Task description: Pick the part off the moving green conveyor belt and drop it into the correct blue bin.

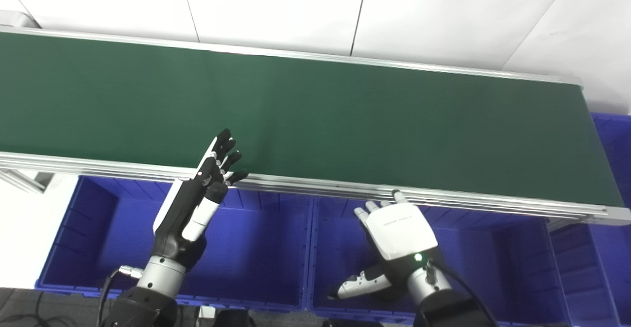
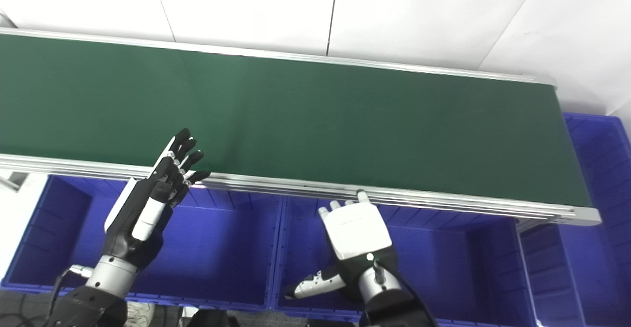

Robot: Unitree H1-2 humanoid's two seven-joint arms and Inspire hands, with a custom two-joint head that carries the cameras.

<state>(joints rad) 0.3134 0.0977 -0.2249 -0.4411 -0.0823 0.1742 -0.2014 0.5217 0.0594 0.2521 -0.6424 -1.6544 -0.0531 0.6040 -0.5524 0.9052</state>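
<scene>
The green conveyor belt [image 1: 315, 115] runs across the view and no part shows on it. My left hand [image 1: 197, 194] is raised above the left blue bin [image 1: 98, 218], fingers straight and apart, tips over the belt's near rail; it holds nothing. My right hand [image 1: 399, 231] hovers over the middle blue bin [image 1: 493, 253], back of the hand up, fingers curled downward toward the rail and thumb stuck out to the left. Its palm side is hidden, so whether it holds anything is not visible.
The belt's aluminium near rail [image 1: 443, 199] overhangs the bins' far edges. A third blue bin [image 1: 611, 139] stands past the belt's right end. A white wall [image 1: 315, 6] lies behind the belt.
</scene>
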